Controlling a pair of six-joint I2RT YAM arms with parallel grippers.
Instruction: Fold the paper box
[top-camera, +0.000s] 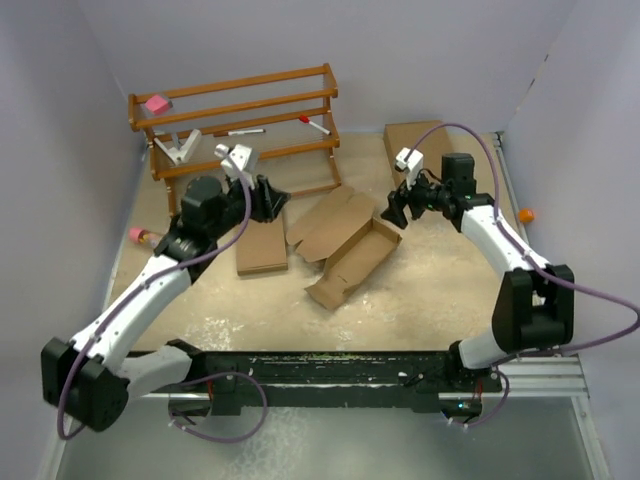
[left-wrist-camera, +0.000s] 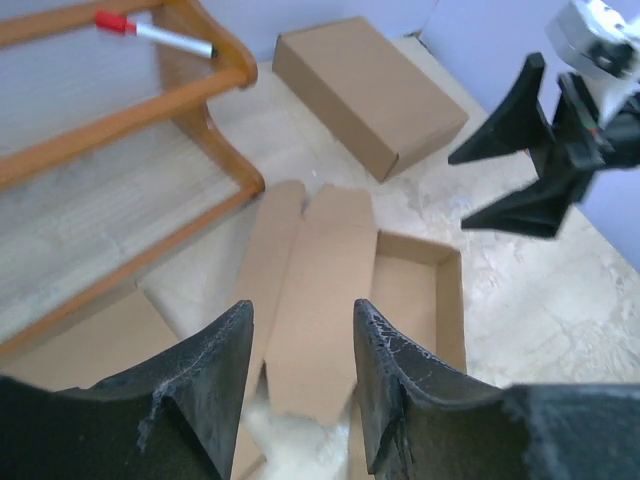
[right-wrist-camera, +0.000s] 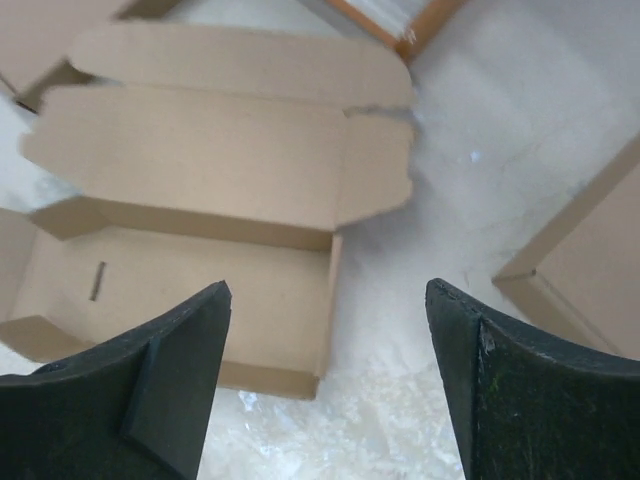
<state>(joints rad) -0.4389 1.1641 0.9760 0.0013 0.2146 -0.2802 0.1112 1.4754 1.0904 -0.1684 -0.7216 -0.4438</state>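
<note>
From my screens, the plain brown cardboard paper box (top-camera: 352, 255) lies slantwise at about the middle of the worktop. Its tray is only partly stood up, and its long lid panel (top-camera: 325, 218) lies flat and open towards the far-left side. I judge that the step in hand is bringing that lid over and tucking it in.

The right arm hangs over the far end of the box, the left one off to the box's left. The left gripper (top-camera: 280, 198) has its jaws parted and grips nothing I can make out. The right gripper (top-camera: 392, 213) stands wide open and empty, just above the tray's end wall.

To do this well, I would:
- Send the left fingers down to the lid's free long edge, on the side towards the orange-brown wooden rack (top-camera: 240, 110), and catch only that one layer.
- Set the right gripper against the tray's far end wall, so the box cannot slide as the lid swings.
- Lift the lid in an arc about its crease, not straight up.
- Steer the rounded side ears inside the walls before pressing the front flap home.

I would keep clear of the flat brown cardboard piece (top-camera: 262, 250) just beside the box on its left. The closed brown carton (top-camera: 415, 140) by the far-right corner is well apart.
</note>
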